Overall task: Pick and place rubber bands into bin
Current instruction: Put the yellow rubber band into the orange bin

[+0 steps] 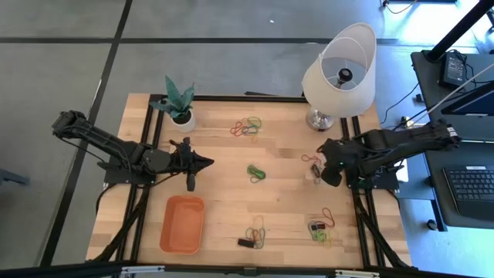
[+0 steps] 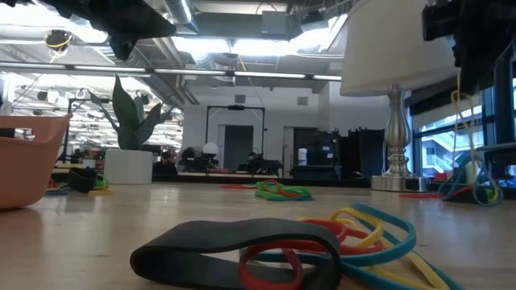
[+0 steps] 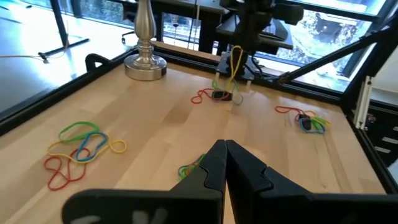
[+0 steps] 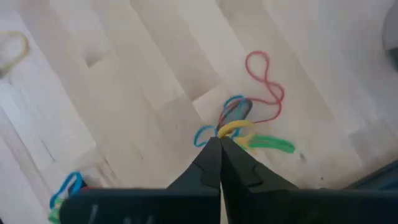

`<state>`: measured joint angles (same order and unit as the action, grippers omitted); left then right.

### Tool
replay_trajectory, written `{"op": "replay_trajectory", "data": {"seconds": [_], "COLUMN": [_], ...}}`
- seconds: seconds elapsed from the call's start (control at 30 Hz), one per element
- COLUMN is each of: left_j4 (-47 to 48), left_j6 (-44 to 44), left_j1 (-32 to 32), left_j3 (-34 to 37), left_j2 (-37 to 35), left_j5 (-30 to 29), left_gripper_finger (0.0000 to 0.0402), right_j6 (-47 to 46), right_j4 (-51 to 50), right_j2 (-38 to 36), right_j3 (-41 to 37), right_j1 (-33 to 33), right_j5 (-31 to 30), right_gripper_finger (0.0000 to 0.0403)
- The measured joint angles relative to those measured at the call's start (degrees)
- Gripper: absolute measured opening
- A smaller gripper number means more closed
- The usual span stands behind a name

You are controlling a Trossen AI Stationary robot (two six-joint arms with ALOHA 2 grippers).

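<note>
The orange bin (image 1: 183, 224) sits near the table's near-left corner, and its rim (image 2: 24, 157) shows in the low view. Rubber bands lie in separate clusters: a far-middle one (image 1: 248, 127), a green one at the centre (image 1: 256, 172), and two near ones (image 1: 256, 233) (image 1: 323, 230). My left gripper (image 1: 207, 162) (image 3: 224, 150) is shut, holds nothing and hovers beyond the bin's far side. My right gripper (image 1: 316, 168) (image 4: 219, 143) is shut on a yellow band from a tangle (image 3: 219, 94) on the table's right side. My right gripper pinches a yellow rubber band (image 4: 231, 129) between its two fingertips, coming from above and pointing down. The band (image 3: 235, 65) hangs stretched below the fingers. Its lower end stays tangled with blue, green and red bands (image 4: 261, 109) lying on the wood.
A white pot with a green plant (image 1: 182, 116) stands at the far-left corner, and a lamp (image 1: 340, 73) at the far right. A small black block (image 1: 245, 242) lies by the near-middle cluster. Black rails frame the table, and bare wood lies between the clusters.
</note>
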<state>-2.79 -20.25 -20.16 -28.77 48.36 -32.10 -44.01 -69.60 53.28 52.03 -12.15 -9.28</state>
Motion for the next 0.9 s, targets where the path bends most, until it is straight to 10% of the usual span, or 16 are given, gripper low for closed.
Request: {"op": "replay_trajectory", "data": {"seconds": [0.9], "left_j4": [0.0], "left_j6": [0.0], "left_j1": [0.0], "left_j3": [0.0], "left_j2": [0.0], "left_j5": [-1.5], "left_gripper_finger": [0.0004], "right_j6": [-4.8], "right_j4": [-1.4], "right_j2": [-6.0], "right_j3": [7.1], "right_j1": [-3.8], "right_j5": [-15.0], "right_gripper_finger": [0.0]}}
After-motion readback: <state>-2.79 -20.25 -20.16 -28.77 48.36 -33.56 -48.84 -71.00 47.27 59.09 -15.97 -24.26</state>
